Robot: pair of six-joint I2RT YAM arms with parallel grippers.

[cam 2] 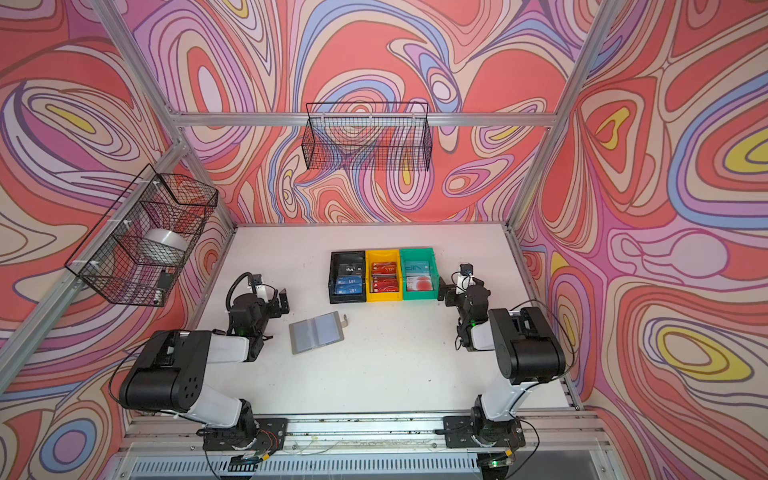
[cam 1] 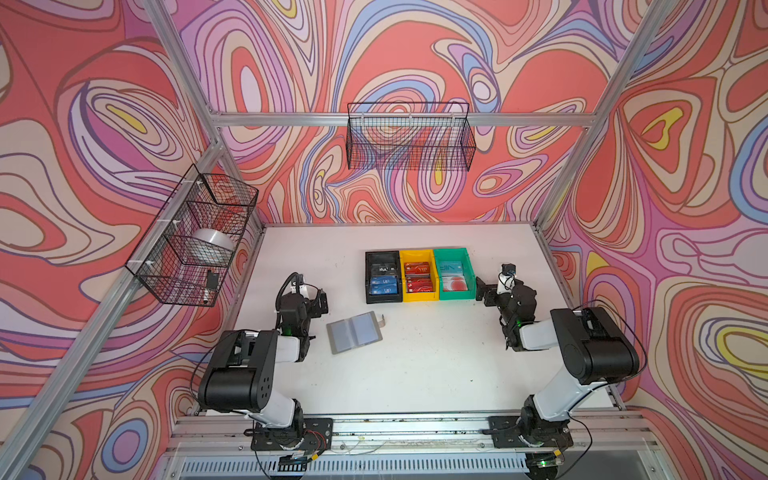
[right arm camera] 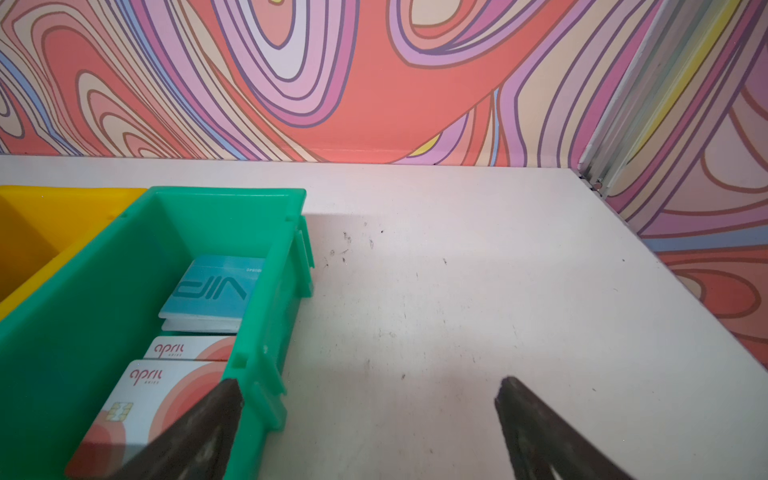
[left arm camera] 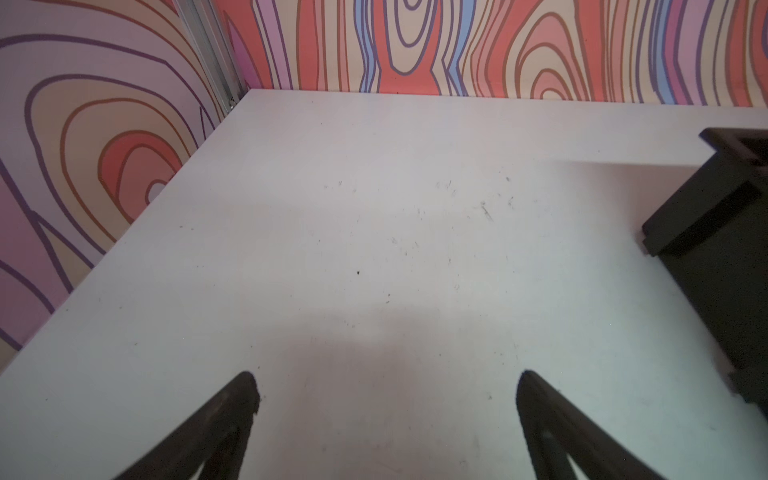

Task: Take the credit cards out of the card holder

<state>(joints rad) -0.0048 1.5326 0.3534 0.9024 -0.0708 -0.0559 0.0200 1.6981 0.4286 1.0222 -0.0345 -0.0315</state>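
The card holder [cam 1: 354,332] [cam 2: 317,332] lies open and flat on the white table, snap tab pointing right; its clear sleeves look plain grey. Credit cards lie in three bins behind it: blue VIP cards [cam 1: 384,286] in the black bin, red VIP cards [cam 1: 417,277] in the yellow one, and a teal VIP card [right arm camera: 212,289] and pale cards with a red disc [right arm camera: 166,399] in the green one. My left gripper [cam 1: 321,300] [left arm camera: 386,380] hovers open, left of the holder, over bare table. My right gripper [cam 1: 482,289] [right arm camera: 370,385] is open beside the green bin's right wall.
The black bin [left arm camera: 715,232], yellow bin [right arm camera: 41,195] and green bin [right arm camera: 228,195] stand side by side mid-table. A wire basket [cam 1: 409,137] hangs on the back wall. Another wire basket [cam 1: 195,237] on the left frame holds a tape roll. Patterned walls close three sides.
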